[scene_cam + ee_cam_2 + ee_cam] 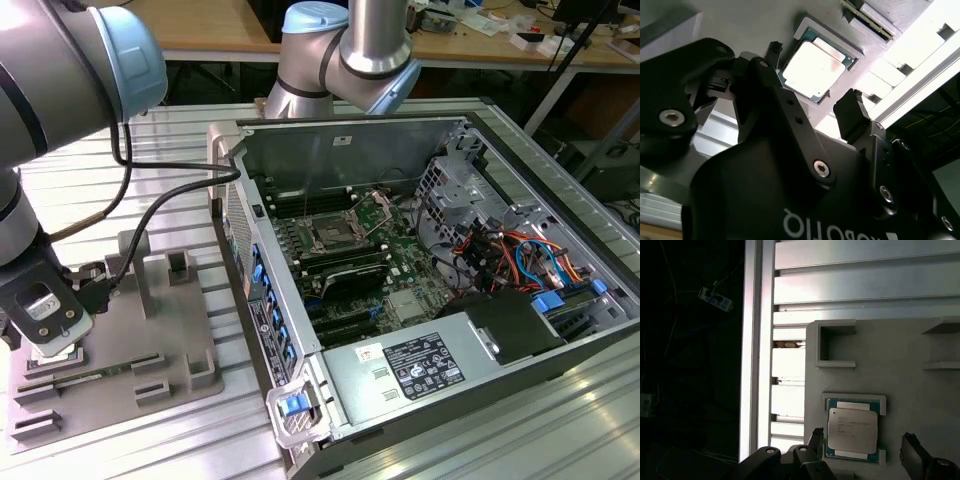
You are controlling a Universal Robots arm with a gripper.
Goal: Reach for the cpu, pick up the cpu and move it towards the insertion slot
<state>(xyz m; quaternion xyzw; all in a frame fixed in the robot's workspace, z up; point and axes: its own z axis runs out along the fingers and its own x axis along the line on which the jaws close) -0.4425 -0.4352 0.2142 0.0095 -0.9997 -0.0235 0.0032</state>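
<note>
The cpu (817,67) (852,429) lies flat in a shallow square seat of the grey plastic tray (160,345), its pale metal top up. My gripper (812,82) (862,442) hangs just above it, open. One black finger (772,50) stands off one side of the chip and the other finger (852,112) off the opposite side, neither touching it. In the exterior view the gripper (50,350) is low over the tray at the exterior view's left. The insertion slot (330,235) sits on the motherboard inside the open computer case, far from the gripper.
The tray (920,390) carries raised blocks (178,268) and a memory stick (90,372). The open case (350,135) has tall metal walls, drive cages and coloured cables (510,255). The arm's cable (165,205) hangs between the tray and the case.
</note>
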